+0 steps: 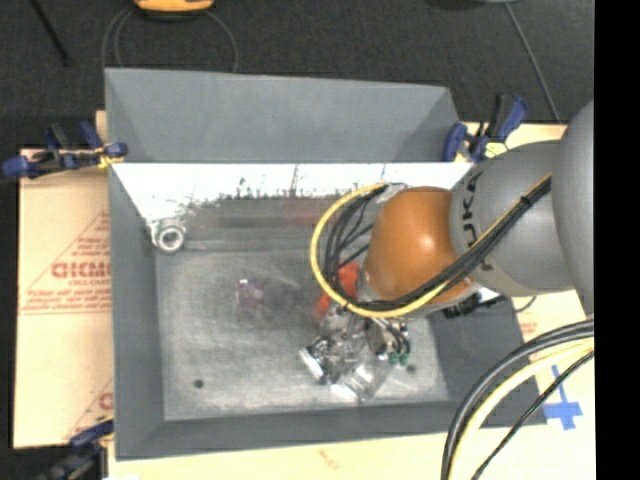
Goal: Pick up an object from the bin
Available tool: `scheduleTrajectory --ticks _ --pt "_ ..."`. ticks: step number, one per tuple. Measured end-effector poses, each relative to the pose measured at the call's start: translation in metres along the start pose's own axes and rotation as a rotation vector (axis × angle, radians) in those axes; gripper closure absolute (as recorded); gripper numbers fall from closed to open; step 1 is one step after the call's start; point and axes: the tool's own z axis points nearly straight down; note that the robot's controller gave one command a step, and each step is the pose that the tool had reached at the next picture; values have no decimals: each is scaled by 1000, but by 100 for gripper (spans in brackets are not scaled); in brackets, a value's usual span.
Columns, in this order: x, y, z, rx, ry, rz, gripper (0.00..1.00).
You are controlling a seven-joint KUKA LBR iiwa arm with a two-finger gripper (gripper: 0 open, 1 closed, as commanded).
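Observation:
My gripper (345, 340) reaches down into the front right part of the bin, below the orange wrist cover. It stands right over a small cluster of shiny, clear and silvery things (345, 376) on the bin floor. A small green-and-dark piece (400, 354) lies at its right side. A red-orange thing (346, 278) peeks out just behind the gripper, partly hidden by cables. Whether anything is held is hidden by the gripper's own body.
A small purple thing (248, 296) lies mid-floor, left of the gripper. A white ring-shaped roll (170, 236) rests in the back left corner. A tiny dark speck (198, 383) sits near the front left. The arm covers the bin's right side.

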Motion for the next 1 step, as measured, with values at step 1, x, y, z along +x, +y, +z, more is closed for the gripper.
scheduleTrajectory --ticks 1 --pt "10 -13 -164 4 -7 -194 100"
